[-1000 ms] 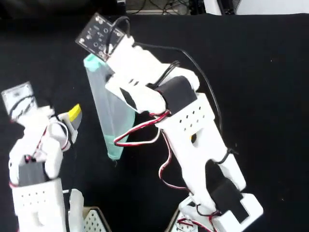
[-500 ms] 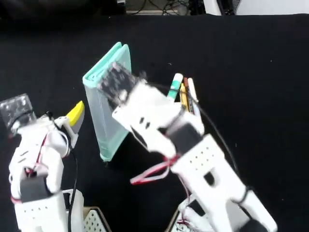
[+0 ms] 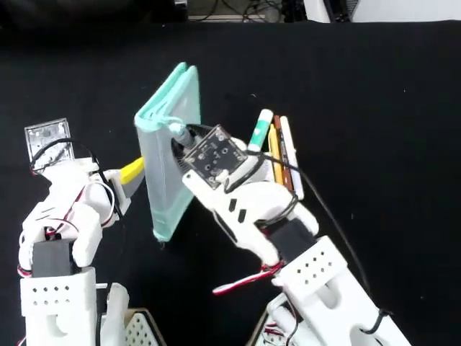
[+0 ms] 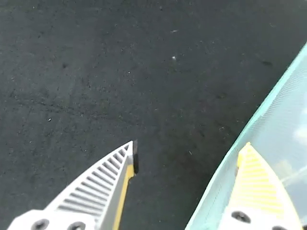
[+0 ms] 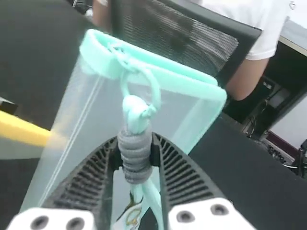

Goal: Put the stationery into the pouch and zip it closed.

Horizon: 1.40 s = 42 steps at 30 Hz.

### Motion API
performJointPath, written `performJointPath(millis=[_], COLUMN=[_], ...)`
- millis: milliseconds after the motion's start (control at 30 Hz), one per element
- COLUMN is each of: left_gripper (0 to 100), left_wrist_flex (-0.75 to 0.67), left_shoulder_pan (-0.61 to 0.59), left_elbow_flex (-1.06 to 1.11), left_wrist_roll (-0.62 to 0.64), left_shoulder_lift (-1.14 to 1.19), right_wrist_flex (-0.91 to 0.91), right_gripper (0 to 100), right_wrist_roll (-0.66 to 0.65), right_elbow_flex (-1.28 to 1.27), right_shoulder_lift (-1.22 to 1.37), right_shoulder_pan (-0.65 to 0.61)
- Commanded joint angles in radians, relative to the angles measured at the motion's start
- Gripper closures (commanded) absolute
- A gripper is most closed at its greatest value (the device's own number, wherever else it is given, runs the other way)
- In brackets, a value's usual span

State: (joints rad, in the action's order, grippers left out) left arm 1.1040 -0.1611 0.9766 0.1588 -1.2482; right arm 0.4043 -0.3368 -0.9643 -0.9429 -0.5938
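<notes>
Drawn back toward its base, right hand (image 5: 136,144) clamps the pouch (image 3: 168,169) by its zipper pull (image 5: 135,154). At its 9 o'clock, left hand (image 4: 190,147) gapes open.

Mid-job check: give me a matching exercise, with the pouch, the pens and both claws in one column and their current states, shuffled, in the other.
Column one
1. pouch
2. pens
3. left claw
4. right claw

Column two
A. shut on the zip pull
B. lying on the table, outside the pouch
C. open, at the pouch's side
D. teal, see-through, tipped up on edge

Pairs: 1-D; 2-B; 3-C; 4-A
</notes>
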Motion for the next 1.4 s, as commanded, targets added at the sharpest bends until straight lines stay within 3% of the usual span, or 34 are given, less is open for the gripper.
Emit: performJointPath(millis=[0,467,700,900,1000,1133,1267,1367], left_gripper=[66,66,66,66,66,66,66,66], left_wrist_flex=[0.003,0.049,-0.044,0.040,0.184,0.436,0.615,0.655], left_shoulder_pan=[0.012,0.019,0.013,0.019,0.019,0.024,0.171,0.255], left_elbow_flex=[-0.053,-0.025,-0.071,-0.424,-0.716,-1.115,-1.348,-1.377], left_wrist_roll=[-0.009,-0.015,-0.015,-0.009,0.002,0.100,0.152,0.224], left_shoulder_lift=[-0.037,-0.394,-0.307,0.057,0.232,0.404,0.555,0.647], right_wrist_flex=[-0.014,-0.054,-0.063,-0.063,-0.063,-0.063,-0.063,-0.063], right_gripper=[98.6,98.6,98.6,98.6,98.6,98.6,98.6,98.6], right_wrist_roll=[0.009,0.094,0.092,0.063,-0.021,-0.034,-0.034,-0.034], right_elbow_flex=[0.096,0.160,0.076,0.005,-0.027,-0.033,-0.033,-0.042], right_shoulder_lift=[0.022,0.239,0.171,0.102,0.071,0.039,0.031,0.033], right_shoulder_pan=[0.029,0.051,0.049,0.048,0.046,0.046,0.046,0.046])
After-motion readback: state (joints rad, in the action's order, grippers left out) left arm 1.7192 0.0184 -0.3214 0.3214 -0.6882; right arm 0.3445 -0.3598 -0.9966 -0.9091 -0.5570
